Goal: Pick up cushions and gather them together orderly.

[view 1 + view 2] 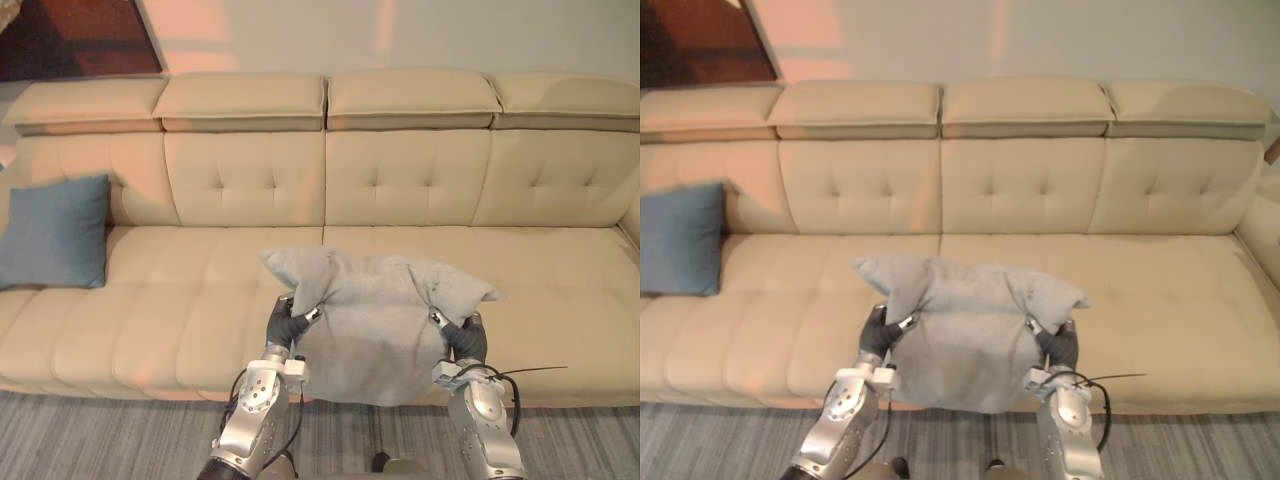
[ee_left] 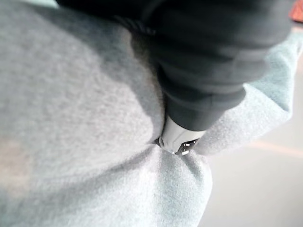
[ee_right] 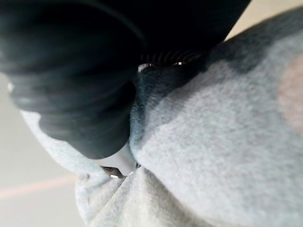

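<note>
The grey cushion (image 1: 365, 325) is pinched by the left hand (image 1: 286, 325) and right hand (image 1: 466, 340) over the sofa's (image 1: 560, 290) front edge; a blue cushion (image 1: 55, 232) is propped at its left end.

The grey cushion (image 1: 365, 325) — soft, bunched at both upper corners — hangs upright over the sofa's (image 1: 560, 290) front edge; the blue cushion (image 1: 55, 232) leans against its left-end backrest.

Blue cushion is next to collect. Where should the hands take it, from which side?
Probably its two upper corners, from the front: the blue cushion stands upright against the sofa back, face toward the robot, top edge free.
</note>
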{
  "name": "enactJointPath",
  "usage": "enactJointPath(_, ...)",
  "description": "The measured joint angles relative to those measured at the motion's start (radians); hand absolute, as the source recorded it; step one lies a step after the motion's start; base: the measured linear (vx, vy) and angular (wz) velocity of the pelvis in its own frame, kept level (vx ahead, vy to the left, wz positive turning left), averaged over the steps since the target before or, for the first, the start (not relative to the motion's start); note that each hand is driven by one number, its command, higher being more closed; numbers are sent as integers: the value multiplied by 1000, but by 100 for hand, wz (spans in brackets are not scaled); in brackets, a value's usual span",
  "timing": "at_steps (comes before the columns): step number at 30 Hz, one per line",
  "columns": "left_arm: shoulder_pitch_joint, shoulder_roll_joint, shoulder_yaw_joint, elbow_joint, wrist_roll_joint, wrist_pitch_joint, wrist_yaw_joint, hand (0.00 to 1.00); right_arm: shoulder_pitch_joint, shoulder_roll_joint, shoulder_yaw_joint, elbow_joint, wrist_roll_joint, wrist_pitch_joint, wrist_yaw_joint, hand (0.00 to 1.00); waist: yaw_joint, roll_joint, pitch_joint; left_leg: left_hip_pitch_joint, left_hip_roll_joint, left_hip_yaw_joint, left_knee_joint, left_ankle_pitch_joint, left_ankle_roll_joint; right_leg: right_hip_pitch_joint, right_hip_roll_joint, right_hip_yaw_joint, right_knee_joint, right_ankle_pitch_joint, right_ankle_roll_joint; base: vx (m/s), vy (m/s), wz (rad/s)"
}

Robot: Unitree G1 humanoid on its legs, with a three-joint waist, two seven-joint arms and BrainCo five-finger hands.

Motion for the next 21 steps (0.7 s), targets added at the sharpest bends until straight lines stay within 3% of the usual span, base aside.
enactJointPath(5, -90, 51, -5, 0, 1, 0, 19, 100, -159, -21, 4, 0, -72, 5, -41, 100, -2, -9, 12, -99, -14, 19, -2, 28, 13, -97, -5, 21, -35, 55, 1, -27, 55, -13)
enactJointPath(13, -530, 105, 39, 3, 34, -17, 194, 100, -713, -172, 14, 86, -224, 5, -213, 100, 5, -8, 104, -353, -4, 7, 86, 56, 29, -344, -4, 24, 47, 85, -1, -106, 11, 3)
enactJointPath(16, -744, 142, 83, 89, 63, -47, 247, 100, -931, -215, 24, 176, -267, 5, -268, 100, 5, -3, 146, -421, -2, -2, 102, 71, 30, -417, -3, 21, 81, 87, -3, -101, -24, 8)
enactJointPath(21, -1093, 217, 139, 304, 81, -51, 317, 100, -1278, -256, 51, 377, -340, 11, -347, 100, 1, 5, 235, -525, 0, -15, 102, 109, 33, -525, 0, 15, 95, 110, -10, -68, -22, 5)
